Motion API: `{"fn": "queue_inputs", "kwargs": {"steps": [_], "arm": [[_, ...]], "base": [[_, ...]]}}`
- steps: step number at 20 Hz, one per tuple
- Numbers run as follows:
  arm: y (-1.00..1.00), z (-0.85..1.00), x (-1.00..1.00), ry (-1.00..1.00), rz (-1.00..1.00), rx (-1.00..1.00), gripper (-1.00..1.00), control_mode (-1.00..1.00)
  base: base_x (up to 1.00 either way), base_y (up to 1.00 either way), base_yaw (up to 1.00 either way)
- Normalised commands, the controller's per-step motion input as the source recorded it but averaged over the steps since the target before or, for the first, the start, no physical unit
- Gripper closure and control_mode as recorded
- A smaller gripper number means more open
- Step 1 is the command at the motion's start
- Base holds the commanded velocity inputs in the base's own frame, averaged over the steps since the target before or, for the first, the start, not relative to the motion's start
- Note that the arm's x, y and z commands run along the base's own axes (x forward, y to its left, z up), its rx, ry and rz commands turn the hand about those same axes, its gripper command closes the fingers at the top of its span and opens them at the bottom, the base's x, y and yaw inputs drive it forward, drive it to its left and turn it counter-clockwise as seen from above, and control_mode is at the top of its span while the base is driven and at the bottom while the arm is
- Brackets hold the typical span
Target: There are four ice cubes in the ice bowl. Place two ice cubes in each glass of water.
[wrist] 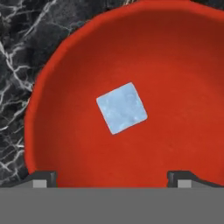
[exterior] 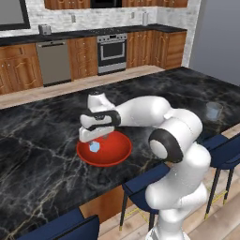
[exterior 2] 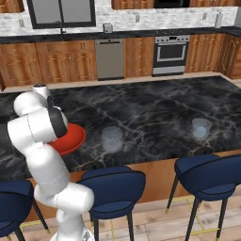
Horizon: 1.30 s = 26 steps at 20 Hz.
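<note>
The red ice bowl [wrist: 65, 78] lies directly under my gripper [wrist: 112, 179], whose dark fingertips [wrist: 43, 178] stand wide apart and open, with nothing between them. One pale-blue ice cube [wrist: 121, 108] rests on the bowl's floor, a little left of its middle. In the left base view the gripper [exterior: 99, 138] hovers just above the ice bowl [exterior: 115, 152] and the ice cube [exterior: 94, 146]. Two glasses of water stand on the counter to the bowl's right: a near one [exterior 2: 112, 139] and a far one [exterior 2: 201, 128]. The far glass [exterior: 213, 111] holds something pale blue.
The bowl sits on a black marble island [exterior: 42, 140] near its front edge. Blue bar stools [exterior 2: 115, 186] line that edge below. My own arm [exterior 2: 40, 127] covers part of the ice bowl [exterior 2: 75, 136] in the right base view. Cabinets and an oven [exterior: 111, 51] stand far behind.
</note>
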Motion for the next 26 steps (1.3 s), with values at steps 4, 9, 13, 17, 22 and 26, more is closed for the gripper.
{"fn": "queue_inputs", "kwargs": {"steps": [4, 9, 13, 17, 22, 26], "arm": [[0.39, -0.54, 0.7, 0.16, 0.05, -0.11, -1.0, -1.0], [0.01, -0.54, 0.58, 0.23, 0.13, -0.09, -1.0, -1.0], [0.04, -0.34, -0.23, 0.14, 0.12, -0.08, -1.0, -1.0], [-0.02, -0.14, -0.55, 0.01, 0.04, -0.02, -1.0, -1.0], [-0.14, 0.0, -0.27, -0.05, 0.0, 0.02, -1.0, -1.0], [-0.4, 0.0, -0.21, -0.05, 0.0, 0.03, -1.0, -1.0]], "base": [[0.0, 0.0, 0.0], [0.0, 0.0, 0.0], [0.0, 0.0, 0.0], [0.0, 0.0, 0.0], [0.0, 0.0, 0.0], [0.0, 0.0, 0.0]]}}
